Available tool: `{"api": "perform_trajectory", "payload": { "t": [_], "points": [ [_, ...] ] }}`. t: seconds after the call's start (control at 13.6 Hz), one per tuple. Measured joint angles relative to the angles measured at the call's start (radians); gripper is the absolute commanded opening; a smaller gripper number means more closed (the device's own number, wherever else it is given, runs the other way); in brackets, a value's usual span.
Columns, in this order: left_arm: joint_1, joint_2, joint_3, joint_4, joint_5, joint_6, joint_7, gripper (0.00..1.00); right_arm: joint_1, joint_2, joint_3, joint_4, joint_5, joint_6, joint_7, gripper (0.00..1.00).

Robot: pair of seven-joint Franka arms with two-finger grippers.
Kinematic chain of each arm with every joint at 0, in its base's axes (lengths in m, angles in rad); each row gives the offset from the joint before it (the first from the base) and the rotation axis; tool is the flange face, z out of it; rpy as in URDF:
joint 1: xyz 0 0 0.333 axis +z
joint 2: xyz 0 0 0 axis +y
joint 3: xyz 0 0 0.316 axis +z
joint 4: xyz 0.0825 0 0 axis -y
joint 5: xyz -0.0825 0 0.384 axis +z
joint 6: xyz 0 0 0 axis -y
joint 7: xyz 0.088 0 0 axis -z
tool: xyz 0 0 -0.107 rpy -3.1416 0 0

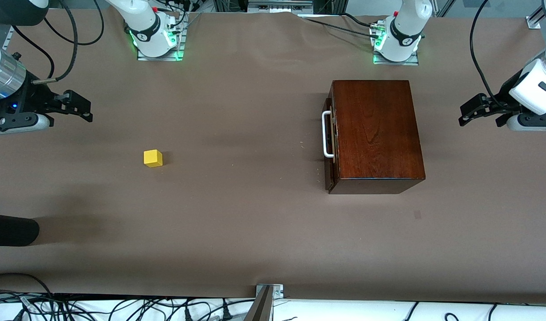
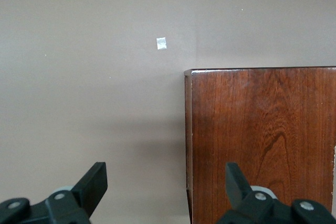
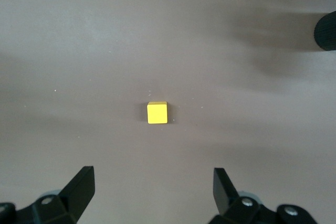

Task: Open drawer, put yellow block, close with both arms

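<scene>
The drawer [image 1: 330,136] sits shut in its box [image 1: 377,133] toward the left arm's end. The yellow block [image 1: 153,158] lies well apart, toward the right arm's end. Left gripper [image 1: 471,111] and right gripper [image 1: 79,107] hover spread wide, empty.

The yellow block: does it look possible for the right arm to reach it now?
Probably yes. The yellow block sits alone on the bare table toward the right arm's end, nothing beside it. The right gripper hangs open nearby, holding nothing.
</scene>
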Motion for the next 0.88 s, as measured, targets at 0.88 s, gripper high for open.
{"api": "perform_trajectory", "payload": {
  "t": [0.88],
  "points": [
    [0.0,0.002,0.0,-0.003,0.0,-0.002,0.024,1.0,0.0,0.0,0.0,0.0,0.0,0.0,0.0,1.0]
  ]
}}
